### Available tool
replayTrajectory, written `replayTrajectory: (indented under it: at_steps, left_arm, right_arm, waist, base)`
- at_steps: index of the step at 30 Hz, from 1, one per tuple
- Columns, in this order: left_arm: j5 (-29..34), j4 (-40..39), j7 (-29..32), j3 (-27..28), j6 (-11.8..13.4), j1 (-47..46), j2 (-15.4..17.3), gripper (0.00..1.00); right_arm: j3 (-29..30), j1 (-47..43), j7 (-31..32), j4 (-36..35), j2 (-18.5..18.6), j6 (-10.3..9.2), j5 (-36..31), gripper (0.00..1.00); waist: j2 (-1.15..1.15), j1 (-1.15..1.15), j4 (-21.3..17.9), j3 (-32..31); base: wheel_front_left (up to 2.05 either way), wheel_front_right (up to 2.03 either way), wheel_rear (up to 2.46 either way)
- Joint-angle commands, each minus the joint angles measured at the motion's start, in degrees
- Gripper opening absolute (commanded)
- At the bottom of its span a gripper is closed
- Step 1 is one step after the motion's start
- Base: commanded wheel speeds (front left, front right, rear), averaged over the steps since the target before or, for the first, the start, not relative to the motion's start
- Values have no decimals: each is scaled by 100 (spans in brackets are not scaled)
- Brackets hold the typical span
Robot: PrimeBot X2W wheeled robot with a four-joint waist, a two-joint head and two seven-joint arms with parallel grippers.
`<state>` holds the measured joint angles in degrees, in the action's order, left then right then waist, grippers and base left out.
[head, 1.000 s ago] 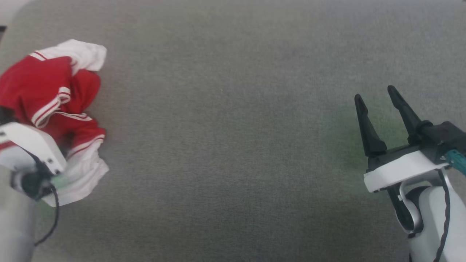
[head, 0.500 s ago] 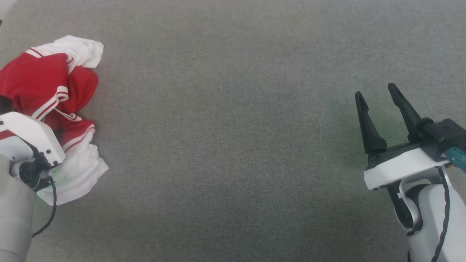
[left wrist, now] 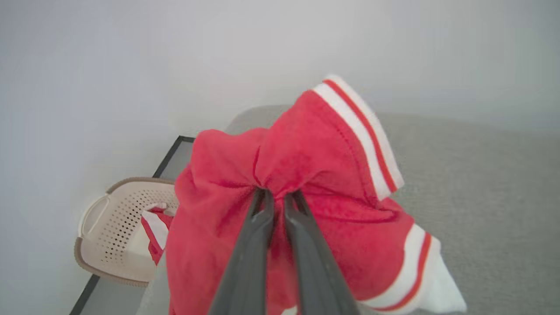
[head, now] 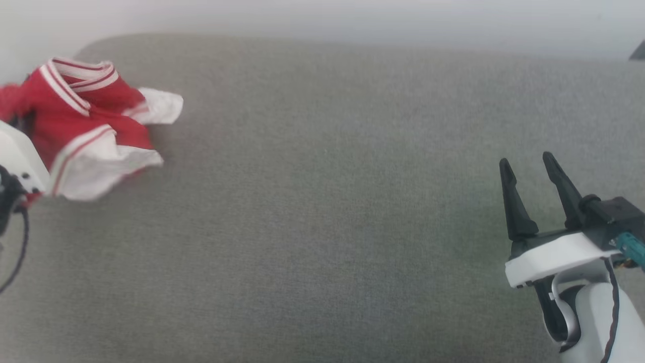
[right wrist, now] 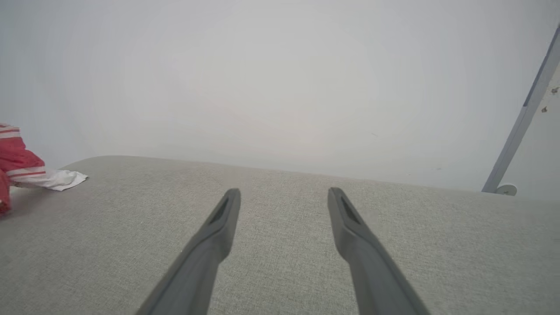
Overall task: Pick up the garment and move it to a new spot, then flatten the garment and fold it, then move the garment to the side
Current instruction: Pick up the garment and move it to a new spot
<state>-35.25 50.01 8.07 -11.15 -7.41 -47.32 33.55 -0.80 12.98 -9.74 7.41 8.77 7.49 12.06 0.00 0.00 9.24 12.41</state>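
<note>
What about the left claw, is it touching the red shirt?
Touching. The left wrist view shows the left gripper pinching a fold of the garment.

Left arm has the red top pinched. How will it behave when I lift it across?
Likely floppy: the red sports top bunches and droops around the shut left jaws. Probably light, as one small pinch gathers it. Its white sleeve end hangs loose and may drag.

A spare indoor workroom, judging by the grey cloth-covered table [head: 322, 212], plain white wall [right wrist: 262, 87] and beige perforated basket [left wrist: 120, 218].
</note>
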Motion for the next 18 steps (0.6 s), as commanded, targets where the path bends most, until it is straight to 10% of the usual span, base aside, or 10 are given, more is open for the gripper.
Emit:
replayTrajectory:
  at_steps: [1,18]
  left_arm:
    - [36,-196,-39,-31,-8,-50,91,0]
    - [-51,-3065,944,-112,175,237,814,0]
  right_arm:
    - [26,-71,-63,19,-38,-1,30,100]
    - [307,-230,-293,164,-284,0,15,100]
  waist:
    - [0,0,86,-206]
    - [0,0,-99,-781]
  base:
    - [0,0,0]
    - [0,0,0]
